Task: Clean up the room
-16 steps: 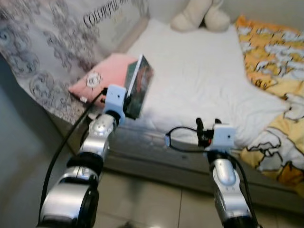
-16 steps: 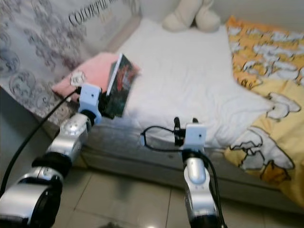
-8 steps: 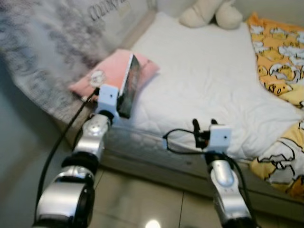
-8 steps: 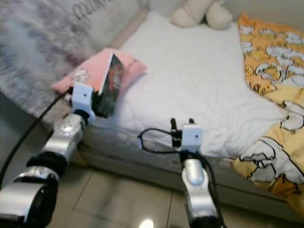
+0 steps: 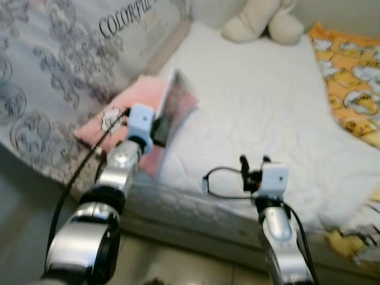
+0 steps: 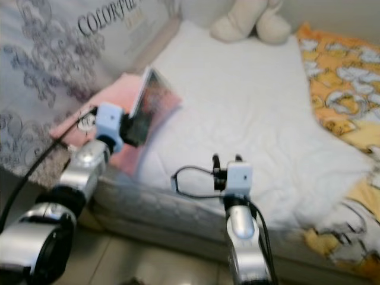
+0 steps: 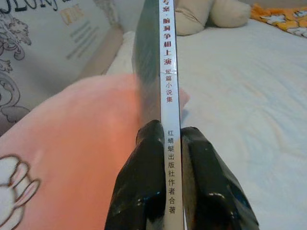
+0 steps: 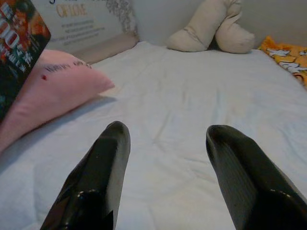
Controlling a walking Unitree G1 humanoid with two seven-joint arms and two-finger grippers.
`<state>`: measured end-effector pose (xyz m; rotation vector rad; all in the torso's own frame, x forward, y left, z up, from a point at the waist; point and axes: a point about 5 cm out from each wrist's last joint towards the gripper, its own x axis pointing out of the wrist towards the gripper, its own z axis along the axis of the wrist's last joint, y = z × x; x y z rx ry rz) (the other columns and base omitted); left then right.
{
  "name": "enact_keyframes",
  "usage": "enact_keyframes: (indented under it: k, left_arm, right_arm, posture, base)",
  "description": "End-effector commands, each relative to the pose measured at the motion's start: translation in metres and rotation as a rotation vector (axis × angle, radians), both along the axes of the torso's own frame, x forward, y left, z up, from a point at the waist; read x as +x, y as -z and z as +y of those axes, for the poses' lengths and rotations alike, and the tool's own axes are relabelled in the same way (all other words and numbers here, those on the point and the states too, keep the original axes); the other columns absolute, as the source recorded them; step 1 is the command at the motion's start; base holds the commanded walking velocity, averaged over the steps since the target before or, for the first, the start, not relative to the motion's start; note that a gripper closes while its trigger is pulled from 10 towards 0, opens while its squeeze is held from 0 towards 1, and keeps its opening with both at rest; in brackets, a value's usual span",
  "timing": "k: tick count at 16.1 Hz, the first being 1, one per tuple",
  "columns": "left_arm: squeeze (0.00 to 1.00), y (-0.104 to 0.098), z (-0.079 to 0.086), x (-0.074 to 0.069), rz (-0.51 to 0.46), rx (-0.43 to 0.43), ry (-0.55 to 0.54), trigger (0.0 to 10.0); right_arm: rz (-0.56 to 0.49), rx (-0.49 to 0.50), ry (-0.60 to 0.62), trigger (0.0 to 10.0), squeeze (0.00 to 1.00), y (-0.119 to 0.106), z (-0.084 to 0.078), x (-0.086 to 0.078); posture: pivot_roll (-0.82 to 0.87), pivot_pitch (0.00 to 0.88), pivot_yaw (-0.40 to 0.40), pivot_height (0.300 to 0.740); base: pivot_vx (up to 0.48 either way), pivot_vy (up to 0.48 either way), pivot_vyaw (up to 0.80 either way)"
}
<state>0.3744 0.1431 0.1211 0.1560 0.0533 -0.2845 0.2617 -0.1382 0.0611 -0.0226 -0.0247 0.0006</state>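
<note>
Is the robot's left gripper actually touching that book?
Touching. In the left wrist view, the left gripper has both black fingers pressed against the book, one on each side of its spine.

The left end effector (image 7: 170, 163), on an arm extended forward, was clamped with both fingers pressed flat, while the right end effector (image 8: 165, 163) was held forward with fingers spread apart.

- The book (image 7: 169, 96) has a white spine with a column of red Chinese characters; the lower ones read 短篇小说集, then 红蜻蜓出版社作者合著 further down, where the spine runs between two black fingers (image 7: 144, 182).
- The grey patterned curtain (image 5: 65, 77) carries dark capital letters, "COLORFUL".
- The book's cover (image 8: 19, 43) shows large pale "00"; the rest is too blurred to read.
</note>
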Motion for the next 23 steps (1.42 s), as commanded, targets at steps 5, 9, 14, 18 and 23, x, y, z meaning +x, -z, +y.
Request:
enact_keyframes:
  k: [5,9,14,18,23]
  left_arm:
    - [0.0,-0.027,-0.054,0.015,0.025,-0.035,0.186,10.0]
    - [0.0,-0.016,-0.129,-0.004,0.466,-0.666,0.422,10.0]
    - [0.0,0.06,-0.094,-0.03,0.632,-0.379,0.096,10.0]
    - [0.0,0.026,-0.045,0.001,0.365,0.011,0.021,10.0]
    - [0.0,-0.01,0.01,0.021,0.18,0.236,-0.145,10.0]
  right_arm:
    - [-0.008,-0.015,-0.012,10.0,0.0,-0.006,-0.014,-0.019]
    - [0.102,-0.037,-0.059,10.0,0.0,-0.008,-0.024,-0.097]
    - [0.164,-0.02,-0.089,10.0,0.0,-0.014,-0.008,-0.116]
    - [0.177,-0.023,-0.072,10.0,0.0,-0.014,-0.012,-0.117]
    - [0.2,-0.012,-0.097,10.0,0.0,-0.01,-0.005,-0.113]
  posture:
    - [-0.06,0.033,0.005,0.736]
    - [-0.21,0.229,-0.018,0.736]
    - [-0.24,0.286,-0.001,0.736]
    - [-0.21,0.291,0.003,0.736]
    - [-0.17,0.276,0.005,0.736]
  base:
    - [0.288,0.0,0.0]
    - [0.0,0.0,0.0]
    - [0.0,0.0,0.0]
    - [0.0,0.0,0.0]
    - [0.0,0.0,0.0]
